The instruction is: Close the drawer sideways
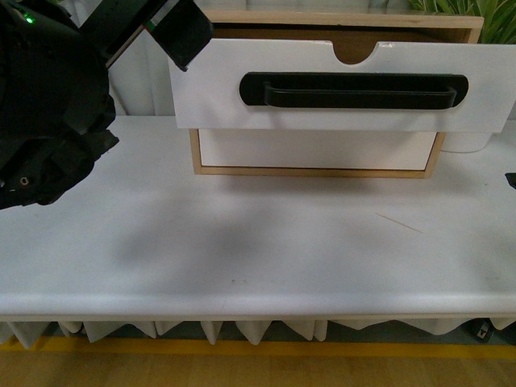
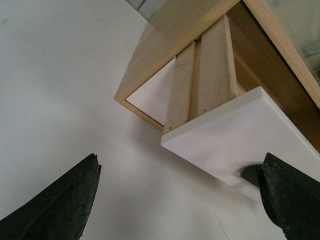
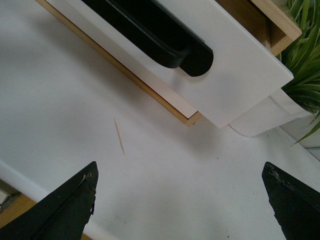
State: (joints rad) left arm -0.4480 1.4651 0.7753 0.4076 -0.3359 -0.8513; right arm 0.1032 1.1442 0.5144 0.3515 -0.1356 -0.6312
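The left claw [image 2: 181, 162] looms closest, spread wide, the open drawer [image 1: 322, 117] just ahead of it; the right claw [image 3: 180, 170] gapes too. An off-centre shove could jam it or slide the cabinet [image 1: 339, 18].

No readable text, label, brand, number or sign is present in any view. The white-fronted drawer with long black bar handle [image 1: 347, 85] shows plain, unmarked surfaces.

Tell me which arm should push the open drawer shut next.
Left. The left gripper, open, is raised right at the left end of the drawer; the right gripper hangs low over the table, further back from it.
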